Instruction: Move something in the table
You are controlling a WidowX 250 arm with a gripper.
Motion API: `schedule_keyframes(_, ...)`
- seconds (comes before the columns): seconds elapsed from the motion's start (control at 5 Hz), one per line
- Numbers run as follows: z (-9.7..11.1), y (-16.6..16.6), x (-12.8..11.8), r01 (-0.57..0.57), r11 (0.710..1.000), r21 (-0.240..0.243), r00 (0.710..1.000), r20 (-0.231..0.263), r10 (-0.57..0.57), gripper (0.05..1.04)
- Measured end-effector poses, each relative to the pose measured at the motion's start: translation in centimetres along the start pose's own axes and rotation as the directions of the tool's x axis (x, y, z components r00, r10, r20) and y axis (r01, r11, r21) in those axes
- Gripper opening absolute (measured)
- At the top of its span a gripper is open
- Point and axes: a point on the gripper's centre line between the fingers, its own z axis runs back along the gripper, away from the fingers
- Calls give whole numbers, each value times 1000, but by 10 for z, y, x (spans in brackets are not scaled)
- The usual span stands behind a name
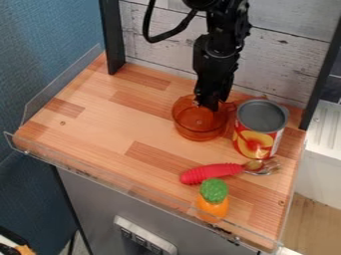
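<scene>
The jaws of your black gripper (210, 104) are down at the pot (195, 128), and you cannot tell whether they stand open, closed or gripping its rim. You have that pot, smooth, see-through, orange and round-bellied, near the back edge of the wooden table (100, 124), right of the middle. Just beside it, toward the back right corner, you see the can (256, 130), an upright cylinder with a grey round top and a red and yellow wrapping. Nearer the front right corner, the fork (212, 172) lies crosswise, its thick red handle ribbed, its head shiny metal. Between that handle and the front edge is the toy (212, 200), with a bumpy green top and a smooth orange body. Striped wood blocks make up the tabletop.
</scene>
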Motion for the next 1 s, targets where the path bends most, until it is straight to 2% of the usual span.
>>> schedule_keyframes(0.2, -2, 3, 0, -14, 1000, 3, 1000, 3, 14, 873)
schedule_keyframes(0.4, -4, 6, 1, -18, 1000, 6, 1000, 12, 18, 1013)
schedule_keyframes(0.6, 18, -1, 2, -38, 998, -42, 999, -8, 38, 1008)
schedule_keyframes(1.0, 65, -4, 22, -118, 984, -134, 992, -53, 112, 1001)
